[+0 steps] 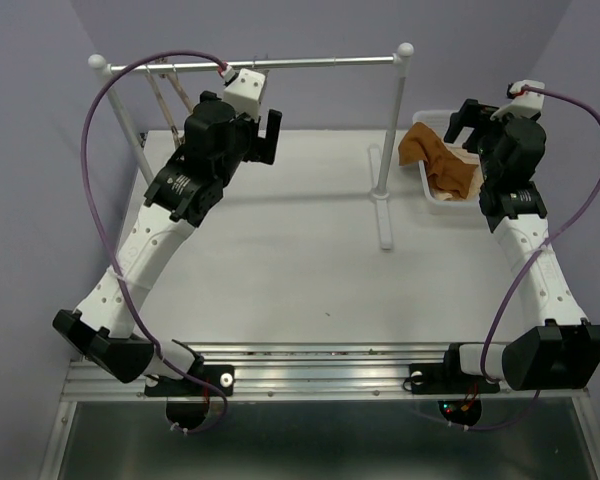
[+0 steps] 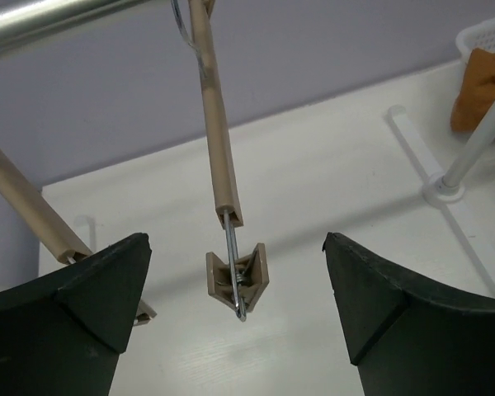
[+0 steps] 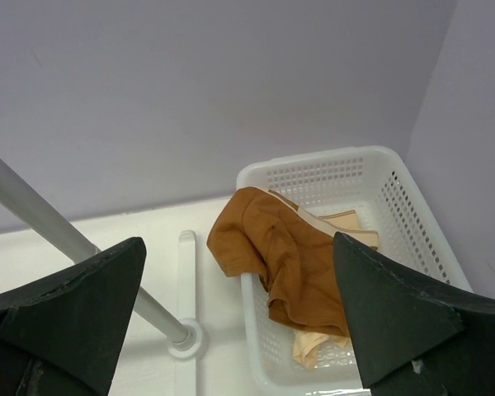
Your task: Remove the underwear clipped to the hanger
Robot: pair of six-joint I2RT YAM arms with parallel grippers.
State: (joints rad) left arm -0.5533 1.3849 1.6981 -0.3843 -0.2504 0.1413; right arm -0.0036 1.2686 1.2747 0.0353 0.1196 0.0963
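- Table (image 1: 280, 260): a white surface that is carrying the whole set-up, with both arm bases sitting at its near edge.
- Clothes rail (image 1: 320, 62): a metal bar on white posts that is spanning the far part of the table.
- Left gripper (image 2: 235, 243): it is hovering just below the rail at the far left, its fingers spread wide and gripping nothing.
- Right gripper (image 3: 238, 243): it is hanging above the basket at the far right, its fingers likewise standing wide apart and touching nothing.
- Basket (image 3: 313, 169): a white perforated tray that is sitting on the table beside the rail's right post.
- Underwear (image 3: 280, 247): the rust-orange cloth is lying crumpled in the basket, draping over its left rim and covering a paler peach cloth (image 3: 313, 351); it is well apart from the hanger.
- Hanger (image 2: 219, 124): the light-wood bar is dangling steeply from the rail.
- Clip (image 2: 238, 279): the bar's lower end clip is hanging between the left fingers without touching either.
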